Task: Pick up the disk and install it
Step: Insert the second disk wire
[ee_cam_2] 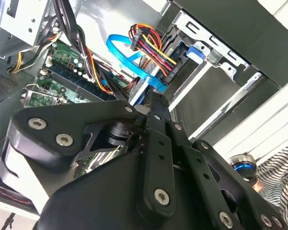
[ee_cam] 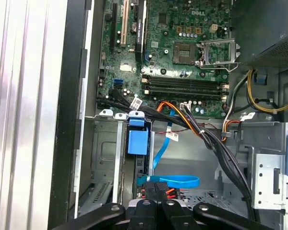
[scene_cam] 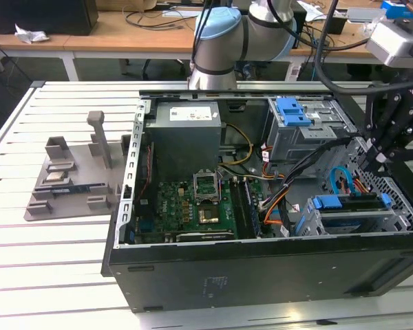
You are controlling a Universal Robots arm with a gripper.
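The open computer case (scene_cam: 261, 206) lies on its side on the slatted desk (scene_cam: 55, 261), so its drive cage faces up for access from above. The disk (scene_cam: 351, 221), in its blue carrier, sits slotted in that cage at the case's front corner. The end effector (scene_cam: 373, 159) hovers just above it, fingers pressed together, gripping nothing.
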